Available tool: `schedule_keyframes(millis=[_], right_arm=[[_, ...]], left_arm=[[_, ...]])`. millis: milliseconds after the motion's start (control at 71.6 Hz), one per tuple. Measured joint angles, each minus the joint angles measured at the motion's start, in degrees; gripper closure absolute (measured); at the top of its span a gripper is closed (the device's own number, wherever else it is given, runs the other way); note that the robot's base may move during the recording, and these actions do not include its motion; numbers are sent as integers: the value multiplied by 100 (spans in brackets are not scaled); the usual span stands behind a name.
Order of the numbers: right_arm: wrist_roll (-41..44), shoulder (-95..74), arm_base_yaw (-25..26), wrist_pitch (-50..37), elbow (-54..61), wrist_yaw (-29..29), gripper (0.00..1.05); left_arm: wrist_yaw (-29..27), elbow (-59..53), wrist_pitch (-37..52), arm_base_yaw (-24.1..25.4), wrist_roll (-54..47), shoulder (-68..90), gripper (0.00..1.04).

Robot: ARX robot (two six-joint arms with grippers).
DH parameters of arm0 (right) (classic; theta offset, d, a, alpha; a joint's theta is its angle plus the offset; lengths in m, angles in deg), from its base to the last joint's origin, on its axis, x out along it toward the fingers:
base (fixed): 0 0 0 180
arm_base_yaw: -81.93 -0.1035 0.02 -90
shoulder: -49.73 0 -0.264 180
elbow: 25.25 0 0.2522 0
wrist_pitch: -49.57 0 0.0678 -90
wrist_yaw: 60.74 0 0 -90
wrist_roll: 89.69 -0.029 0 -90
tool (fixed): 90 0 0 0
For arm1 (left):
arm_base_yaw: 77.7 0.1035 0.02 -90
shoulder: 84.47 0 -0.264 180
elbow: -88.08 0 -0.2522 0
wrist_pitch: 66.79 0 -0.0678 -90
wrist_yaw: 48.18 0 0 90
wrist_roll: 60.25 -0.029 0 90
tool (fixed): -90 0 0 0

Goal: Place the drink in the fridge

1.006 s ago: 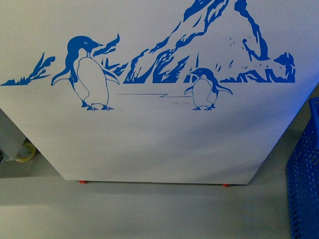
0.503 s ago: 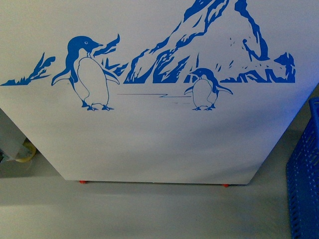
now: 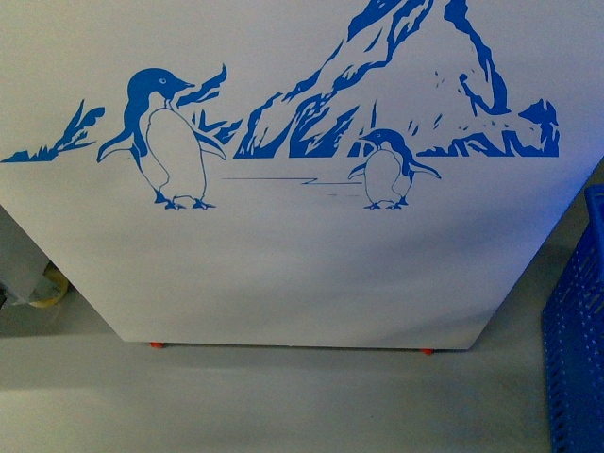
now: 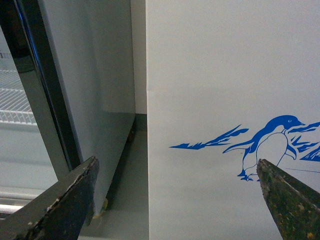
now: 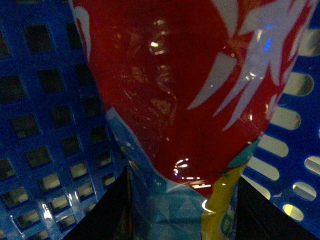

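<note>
Finds one drink [image 5: 165, 90], seen only in the right wrist view and very close. Shows a glossy red label with white markings; cap and cola not visible. Places it inside one blue basket [image 5: 45, 125] with perforated walls, which the front view sets on the floor just off the right lower corner of the fridge [image 3: 302, 274], apart from it.

Records the light-blue and yellow narrowing end of the drink's own wrap. Shows the right gripper [image 5: 192, 217] as two dark shapes either side of that end of the drink. Cannot tell whether those fingers grasp anything or stand released.

Notes one fridge: white front, blue mountain picture. Counts two penguins on it, a larger [image 3: 162, 142] and a smaller [image 3: 384, 170]. Counts two small red feet, [image 3: 158, 345] and [image 3: 427, 351], under the fridge's lower edge on the grey floor [image 3: 283, 406].

Shows the left gripper [image 4: 176, 165] facing the fridge's white panel, its two dark worn fingers [image 4: 65, 200] spread wide and released, nothing between them.

Records one tall grey cabinet [image 4: 95, 75] with a dark-framed door beside the fridge, a narrow gap between them; white wire shelving [image 4: 15, 100] inside. Notes one yellowish round object [image 3: 47, 293] low beside the fridge on the side away from the basket, too hidden to name.
</note>
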Motion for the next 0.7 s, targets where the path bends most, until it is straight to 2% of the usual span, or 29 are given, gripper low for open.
schedule_keyframes(millis=[377, 698], right_arm=[[33, 479, -116, -378, 634, -22, 65], [-275, 2199, -654, -616, 1532, -632, 65]], left_arm=[[0, 0, 0, 0, 0, 0, 8], [0, 0, 0, 0, 0, 0, 8]])
